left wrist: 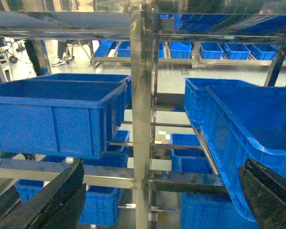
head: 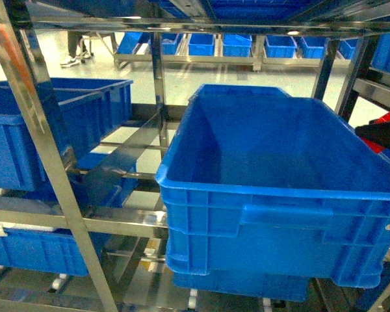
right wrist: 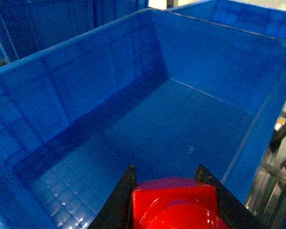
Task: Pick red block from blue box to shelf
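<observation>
Right gripper (right wrist: 174,198) clenched on red block (right wrist: 174,205) above crate (right wrist: 133,124) on shelf (head: 45,149). I judge block light, rigid, glossy-slippery; flat-side hold best. Left gripper (left wrist: 155,202) apparently released, view poor.

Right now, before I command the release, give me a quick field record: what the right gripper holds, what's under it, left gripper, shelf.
right gripper: shut on the red block
below it: large blue crate, bare floor, nothing seen inside
crate location: on the shelf, a middle tier
left gripper: open, holding nothing, facing a shelf upright
turquoise box: not in view
</observation>
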Tool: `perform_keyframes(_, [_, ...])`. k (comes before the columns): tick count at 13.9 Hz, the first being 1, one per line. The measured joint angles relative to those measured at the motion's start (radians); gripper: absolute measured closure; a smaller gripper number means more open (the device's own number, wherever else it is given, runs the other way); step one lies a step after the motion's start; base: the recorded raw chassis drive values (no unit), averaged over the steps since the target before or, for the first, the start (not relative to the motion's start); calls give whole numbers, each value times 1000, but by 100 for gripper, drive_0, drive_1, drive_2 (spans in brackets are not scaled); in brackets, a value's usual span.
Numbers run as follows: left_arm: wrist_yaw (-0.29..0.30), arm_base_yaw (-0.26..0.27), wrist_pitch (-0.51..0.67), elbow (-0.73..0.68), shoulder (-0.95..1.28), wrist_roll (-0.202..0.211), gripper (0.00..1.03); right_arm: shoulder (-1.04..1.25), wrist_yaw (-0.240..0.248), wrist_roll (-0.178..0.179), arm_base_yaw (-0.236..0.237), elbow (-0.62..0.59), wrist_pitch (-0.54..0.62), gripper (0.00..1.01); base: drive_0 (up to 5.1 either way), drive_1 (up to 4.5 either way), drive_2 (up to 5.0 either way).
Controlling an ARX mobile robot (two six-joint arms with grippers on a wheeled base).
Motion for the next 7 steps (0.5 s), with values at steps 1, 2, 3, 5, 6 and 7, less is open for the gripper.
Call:
perform_keyframes(1, [0,0,0,0,0,0,5,35,-15,11,-40,27,-16,73,0,0,0])
perform_keyframes(2, [0,0,0,0,0,0,5,54,-22,11,-70,58,-29,73,0,0,0])
perform_keyframes(3, [0,0,0,0,0,0,5,60,-34,11,-83,84,-36,73,0,0,0])
perform_keyframes(5, [0,0,0,0,0,0,5,60,-53,-10,-80,101,-68,73,0,0,0])
perform_keyframes(6, [0,0,0,0,0,0,5,58,-65,-31,-71,99,-89,73,0,0,0])
perform_keyframes(7, [0,0,0,0,0,0,5,36,-80,-55,-56,82,-112,73,0,0,0])
